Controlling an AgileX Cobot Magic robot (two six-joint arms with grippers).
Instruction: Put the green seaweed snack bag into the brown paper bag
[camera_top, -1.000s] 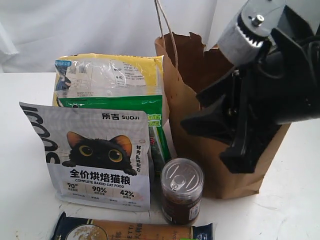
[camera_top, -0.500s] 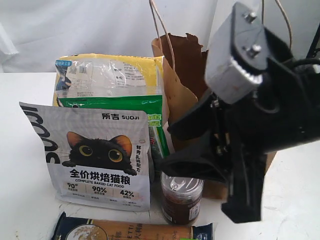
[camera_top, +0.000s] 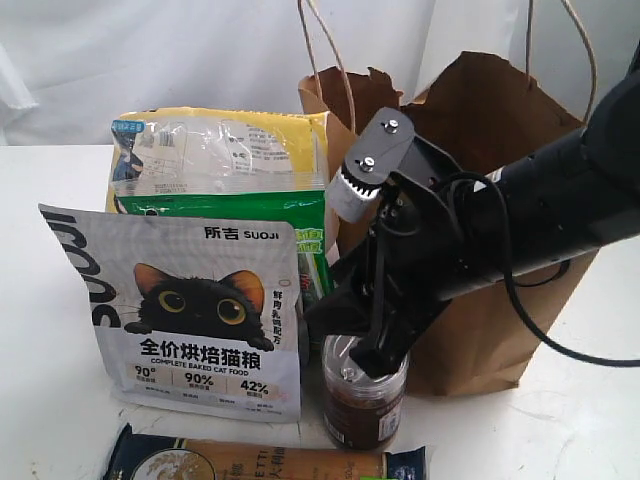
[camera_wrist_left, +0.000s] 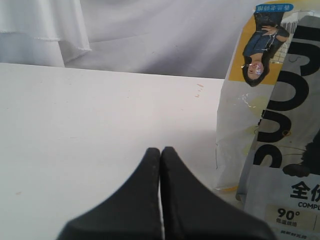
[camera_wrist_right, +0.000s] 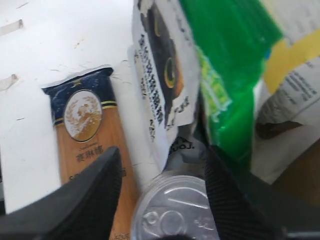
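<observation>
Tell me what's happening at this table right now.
The right gripper is open and empty. It hangs just above the lidded can, in front of the brown paper bag. The green seaweed snack bag stands outside the paper bag, between the grey cat-food pouch and a yellow-and-clear bag, and is not yet grasped. The left gripper is shut, low over the white table.

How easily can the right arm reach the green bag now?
Probably, but only at its side edge. The cat pouch hides most of the green bag; the yellow bag stands behind. The open right gripper hangs above the can, near that edge.
</observation>
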